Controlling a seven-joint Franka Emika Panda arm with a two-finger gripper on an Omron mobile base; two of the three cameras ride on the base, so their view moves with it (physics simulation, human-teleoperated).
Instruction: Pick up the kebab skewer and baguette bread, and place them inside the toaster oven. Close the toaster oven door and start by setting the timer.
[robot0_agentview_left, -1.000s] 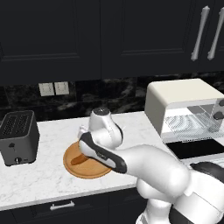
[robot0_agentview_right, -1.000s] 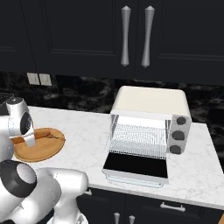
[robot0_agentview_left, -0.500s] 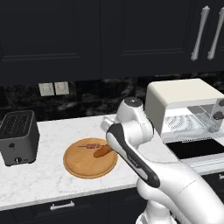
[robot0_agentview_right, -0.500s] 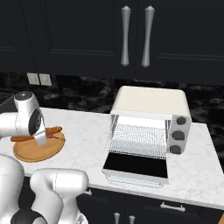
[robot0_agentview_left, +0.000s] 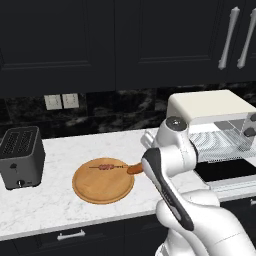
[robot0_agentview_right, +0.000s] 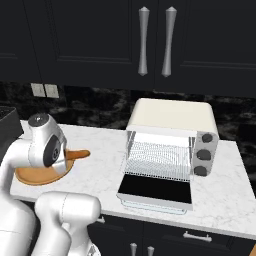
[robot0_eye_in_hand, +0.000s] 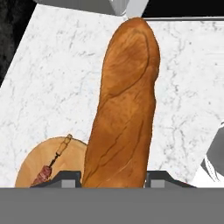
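My gripper (robot0_eye_in_hand: 113, 177) is shut on the baguette bread (robot0_eye_in_hand: 122, 109), a thick orange-brown loaf that sticks out ahead of the fingers above the white marble counter. From the base cameras the baguette (robot0_agentview_left: 134, 169) (robot0_agentview_right: 79, 154) pokes out from behind my arm, just right of the round wooden board (robot0_agentview_left: 102, 189). The kebab skewer (robot0_agentview_left: 106, 166) (robot0_eye_in_hand: 50, 166) lies on that board. To the right stands the cream-white toaster oven (robot0_agentview_left: 210, 107) (robot0_agentview_right: 172, 117). Its dark glass door (robot0_agentview_right: 157, 189) is folded down open, and the wire rack (robot0_agentview_right: 160, 155) is bare.
A dark grey slot toaster (robot0_agentview_left: 20, 155) stands at the counter's left end. Dark cabinets with silver bar handles (robot0_agentview_right: 144, 40) hang above. Dark knobs (robot0_agentview_right: 202, 155) run down the oven's right side. Bare marble (robot0_agentview_right: 107, 145) lies between board and oven.
My arm has swung right from over the board, carrying the baguette with it off the board towards the oven side. The skewer has stayed on the board.
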